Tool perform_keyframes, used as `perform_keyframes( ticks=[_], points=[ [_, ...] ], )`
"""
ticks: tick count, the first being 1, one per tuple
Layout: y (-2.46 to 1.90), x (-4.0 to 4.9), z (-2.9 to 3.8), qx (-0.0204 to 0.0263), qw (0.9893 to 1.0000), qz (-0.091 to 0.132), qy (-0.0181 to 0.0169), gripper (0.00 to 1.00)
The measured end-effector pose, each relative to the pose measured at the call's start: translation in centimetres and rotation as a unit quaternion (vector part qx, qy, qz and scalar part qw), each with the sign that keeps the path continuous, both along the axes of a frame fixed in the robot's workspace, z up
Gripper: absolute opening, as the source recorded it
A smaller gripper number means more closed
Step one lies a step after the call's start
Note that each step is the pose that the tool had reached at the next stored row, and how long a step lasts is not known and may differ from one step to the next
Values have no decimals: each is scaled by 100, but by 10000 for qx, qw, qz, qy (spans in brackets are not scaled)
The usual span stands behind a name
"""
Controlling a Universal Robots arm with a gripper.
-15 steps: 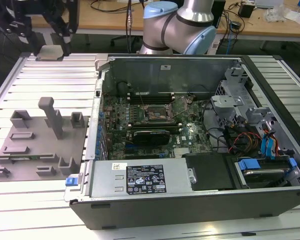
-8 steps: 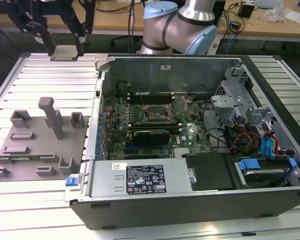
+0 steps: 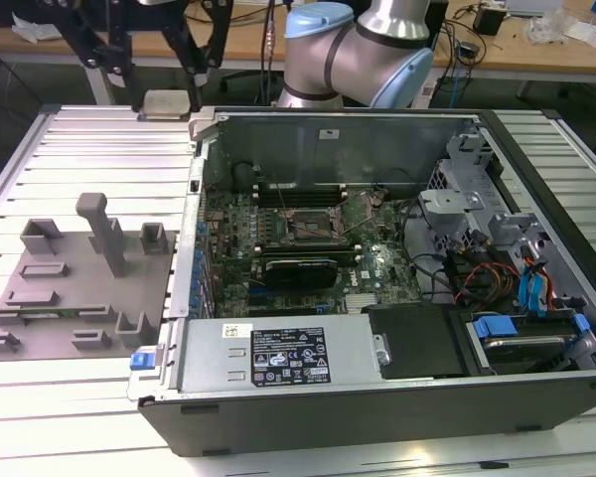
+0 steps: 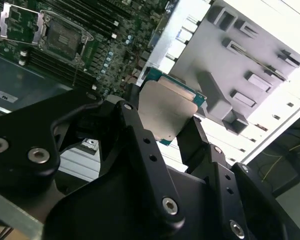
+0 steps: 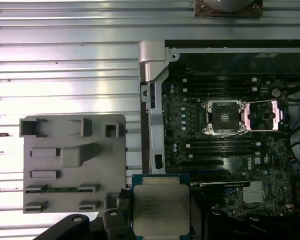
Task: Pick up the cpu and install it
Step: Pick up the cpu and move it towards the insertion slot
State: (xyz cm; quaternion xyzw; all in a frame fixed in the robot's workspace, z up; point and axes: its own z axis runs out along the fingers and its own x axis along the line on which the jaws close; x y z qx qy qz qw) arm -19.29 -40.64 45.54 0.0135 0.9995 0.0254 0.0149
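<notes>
The cpu (image 5: 161, 209), a flat square chip with a pale silvery top and a thin green rim, sits between the black fingers of my gripper (image 5: 161, 212), which is shut on its edges. In the second wrist view the cpu (image 4: 167, 112) is gripped the same way by the gripper (image 4: 165, 119). In the exterior view the gripper (image 3: 169, 91) hangs at the back left, beside the case's rear corner, with the pale cpu (image 3: 167, 103) at its tips. The motherboard socket (image 5: 225, 117) lies open with its metal frame folded aside, also seen as the socket (image 3: 316, 227).
The open computer case (image 3: 536, 417) lies on its side on the slatted metal table (image 3: 79, 149). A grey plastic fixture block (image 3: 70, 288) with upright posts stands at the exterior view's left. A power supply (image 3: 278, 353), drive cage (image 3: 477, 214) and cables crowd the case.
</notes>
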Motion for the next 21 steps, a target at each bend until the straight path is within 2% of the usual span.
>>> perform_keyframes(
  ticks=[2,8,12,15,19,21],
  points=[
    [0,79,0,0,10000,-1,0,55],
    [0,394,0,0,10000,0,2,55],
    [0,534,-1,0,10000,0,3,55],
    [0,674,-3,0,10000,0,6,55],
    [1,685,-8,2,10000,-1,5,55],
    [0,701,-44,0,10000,0,11,55]
  ],
)
